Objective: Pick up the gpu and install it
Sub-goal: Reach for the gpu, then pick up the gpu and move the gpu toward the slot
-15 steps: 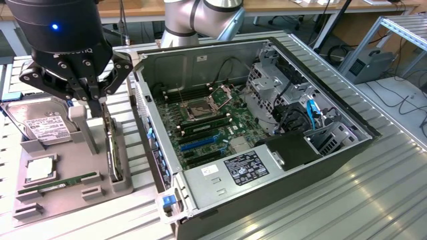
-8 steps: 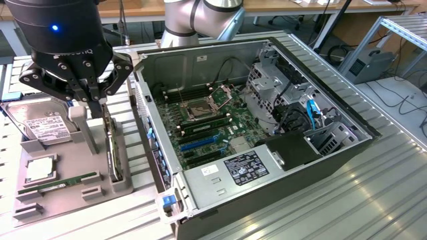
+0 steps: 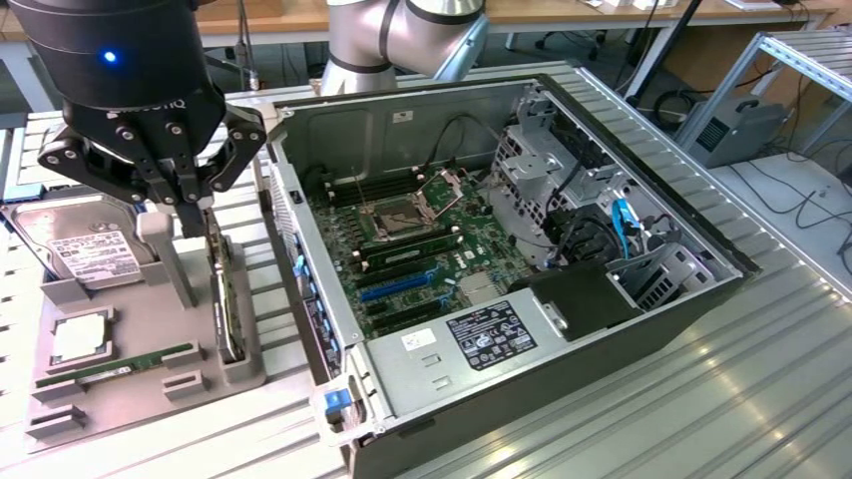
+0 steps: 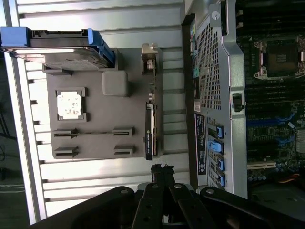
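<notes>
From where I stand, the black gripper (image 3: pixel 196 213) hangs over the grey tray (image 3: pixel 134 404) at the bench's (image 3: pixel 745 399) edge on the exterior view's left. Its fingers are pressed together with nothing between them. The wrist view confirms this from above: the gripper's (image 4: pixel 162 171) tips meet in one dark point, just off the end of the gpu (image 4: pixel 150 129) and in line with it. I cannot tell how high they are above it.

The gpu (image 3: pixel 226 299) stands on its edge in a slot along the tray's side nearest the computer case (image 3: pixel 399 120), not yet lifted out. In the exterior view it is a thin upright sliver. In the wrist view it is a dark strip with a pale bracket at the end far from the gripper.

The wrist view lays out the whole tray (image 4: pixel 95 148). A hard drive (image 4: pixel 57 45) in a blue frame sits at one corner, a CPU (image 4: pixel 71 104) in its square recess, and a thin RAM stick (image 4: pixel 93 132) between its clips. It also takes in the case's perforated rear panel.

The exterior view adds the pale arm (image 3: pixel 399 30) reaching in from behind. It also looks down into the open case onto the green motherboard (image 3: pixel 413 249) with its bare socket and long slots.
</notes>
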